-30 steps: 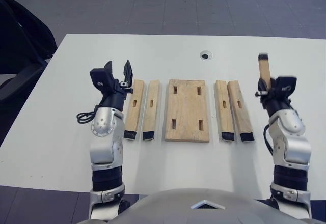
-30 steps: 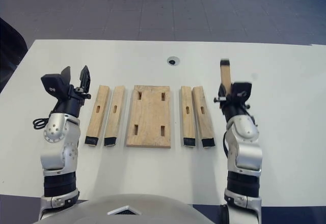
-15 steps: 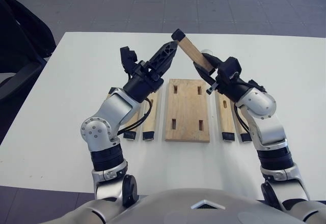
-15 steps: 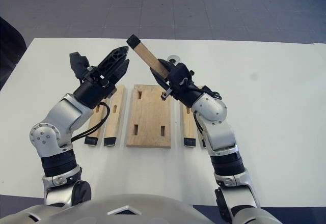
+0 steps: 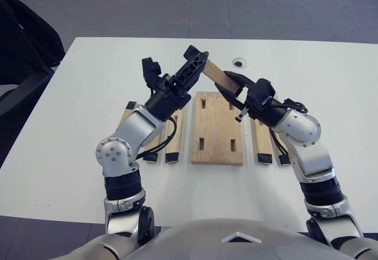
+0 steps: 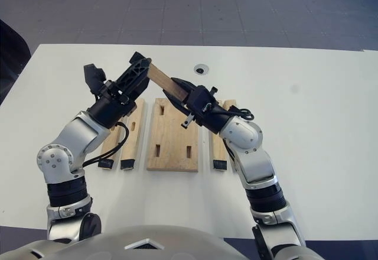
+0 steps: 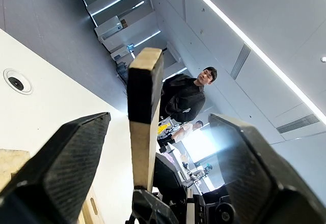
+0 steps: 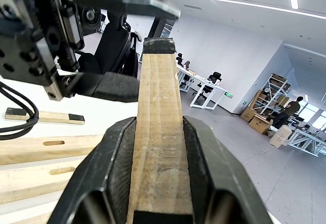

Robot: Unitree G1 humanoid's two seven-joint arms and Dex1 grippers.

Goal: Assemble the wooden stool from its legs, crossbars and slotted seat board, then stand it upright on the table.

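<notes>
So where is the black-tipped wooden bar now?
In the head views, the wooden bar hangs above the far end of the wooden seat board, gripped by the right hand, its tip between the open fingers of the left hand.

**Silver shells, black joints**

Both arms share one build. The left arm point(image 5: 116, 152) and the right arm point(image 5: 304, 127) wear rounded silver-grey shells, broken at the upper arm by black ribbed bands point(image 5: 123, 186). The round elbow cap point(image 6: 51, 159) carries a few small dark fasteners. The wrists, the left gripper point(image 7: 158, 119) and the right gripper point(image 8: 160, 127) are black throughout. The left fingers point(image 7: 61, 168) are broad wedges with a grainy matt face. The right fingers point(image 8: 109, 178) look the same. Thin black cables point(image 5: 158, 146) loop loosely off each forearm.
</notes>
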